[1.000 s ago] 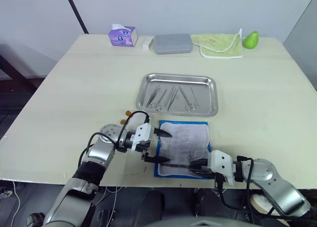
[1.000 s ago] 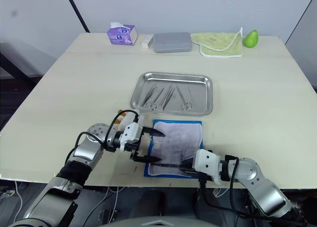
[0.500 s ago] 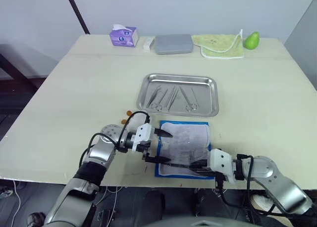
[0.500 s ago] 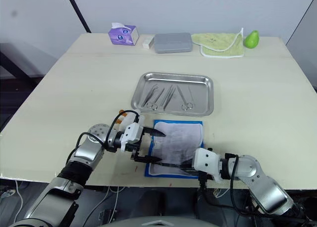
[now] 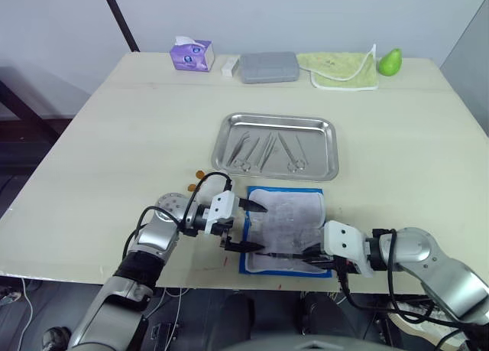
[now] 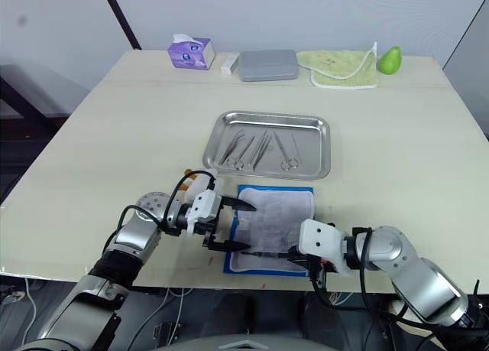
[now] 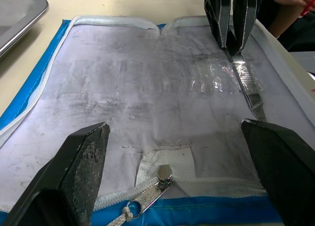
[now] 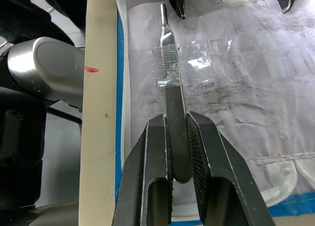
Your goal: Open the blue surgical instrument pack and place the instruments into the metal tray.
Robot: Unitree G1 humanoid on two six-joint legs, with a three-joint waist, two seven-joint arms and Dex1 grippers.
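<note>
Your right gripper (image 8: 177, 152) is pinching the handle of a flat silvery instrument (image 8: 170, 73) that lies on the grey-white lining of the opened blue surgical instrument pack (image 5: 284, 229), at the table's near edge. Your left gripper (image 5: 248, 226) hovers spread wide over the pack's left edge. The metal tray (image 5: 276, 145) sits just beyond the pack, several instruments (image 5: 267, 151) already in it.

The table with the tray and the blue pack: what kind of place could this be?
Probably a robot test bench, not a clinic: a plain table holds the metal tray of instruments, the opened blue surgical instrument pack and a tissue box.
</note>
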